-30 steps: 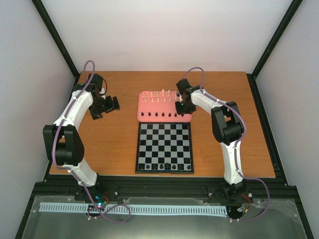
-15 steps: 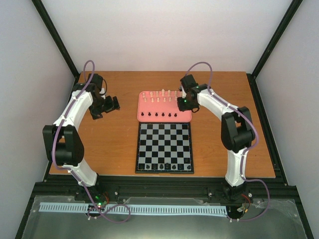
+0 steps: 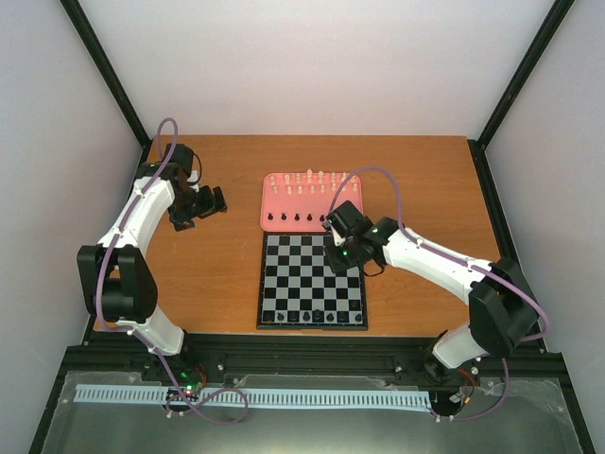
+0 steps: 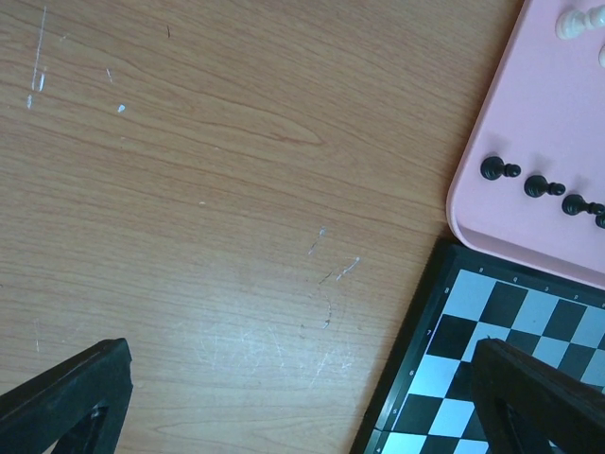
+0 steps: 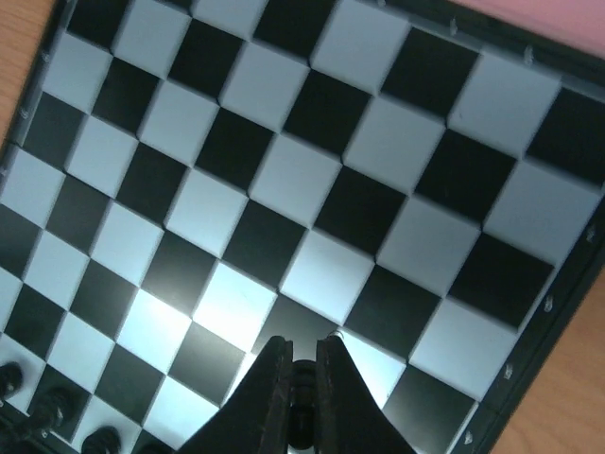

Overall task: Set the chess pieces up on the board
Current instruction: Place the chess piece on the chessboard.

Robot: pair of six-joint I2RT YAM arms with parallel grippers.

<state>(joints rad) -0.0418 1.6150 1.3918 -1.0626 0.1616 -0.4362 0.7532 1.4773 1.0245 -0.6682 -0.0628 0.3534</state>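
Far left first: the left gripper (image 4: 301,369) hangs over the bare table (image 4: 208,170), jaws spread wide and nothing between them. It's parked well left of the tray and taking no part in this.

Moving in, the tray (image 3: 267,203) lies at the far side, just beside the board's far edge. White pieces (image 3: 307,180) stand on its far part, and a row of black pawns (image 4: 496,170) runs along its near edge. Nearer us is the board (image 3: 312,274), mostly open squares, with a few black men (image 3: 302,315) standing on its near row.

And here's the action, on the right! The right gripper (image 5: 304,345) is out over the far right part of the board, jaws pinched almost together on a black piece (image 5: 302,407). In the wrist view you can see the little dark body wedged between the fingers (image 5: 269,397), above the squares. Which rank of piece it is I can't tell; it's too small and half hidden.

As for handling, I'd judge these men feather-light, hard and smooth. There's no give in them, so a pinch can let one twist or squirt out. The bases look narrow, so they'll tip at a nudge, and that glossy board may let them slide. The best hold is on the upper body, straight from above. Then set it flat on the square and open gently, clear of its neighbours.
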